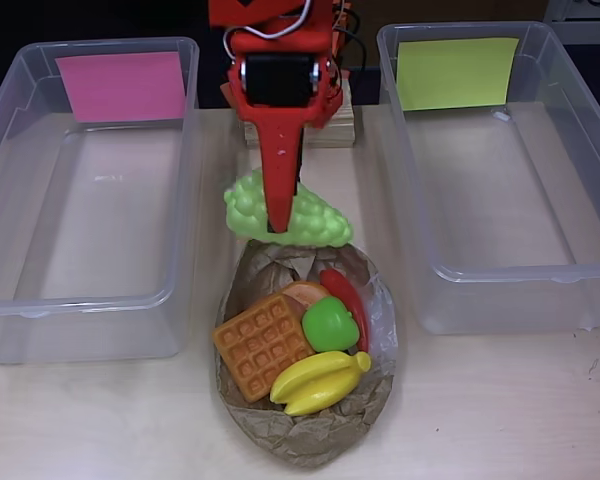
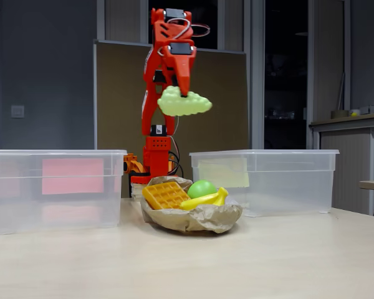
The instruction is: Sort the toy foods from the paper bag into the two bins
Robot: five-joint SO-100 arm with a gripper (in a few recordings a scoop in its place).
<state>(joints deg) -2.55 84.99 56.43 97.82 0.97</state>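
We take the paper bag [image 1: 305, 440] as our landmark and read the scene from left to right in the overhead view. Left of the bag stands the pink-labelled bin [image 1: 90, 300], with nothing in it that we can see. In the bag lie the waffle [image 1: 260, 343], the bananas [image 1: 318, 383], the green apple [image 1: 331, 325] and the red chili [image 1: 346, 298], with an orange piece [image 1: 302, 293] tucked beneath the apple. Right of the bag stands the yellow-green-labelled bin [image 1: 500, 290], likewise bare.

Our gripper [image 2: 182, 94] hangs high above the bag, just behind it, and our fingers are clamped on the pale green grapes [image 2: 184, 103], which are clear of everything below.

We judge the step in hand to be carrying the grapes to a bin. To do it well, we keep the height we have while swinging sideways, so the bunch passes over the bin's near wall without clipping it. We stop over the middle of the chosen bin, not its rim, and only then let the fingers part. The bunch looks lumpy and gripped near its middle, so a slow, even swing should keep it from twisting loose.
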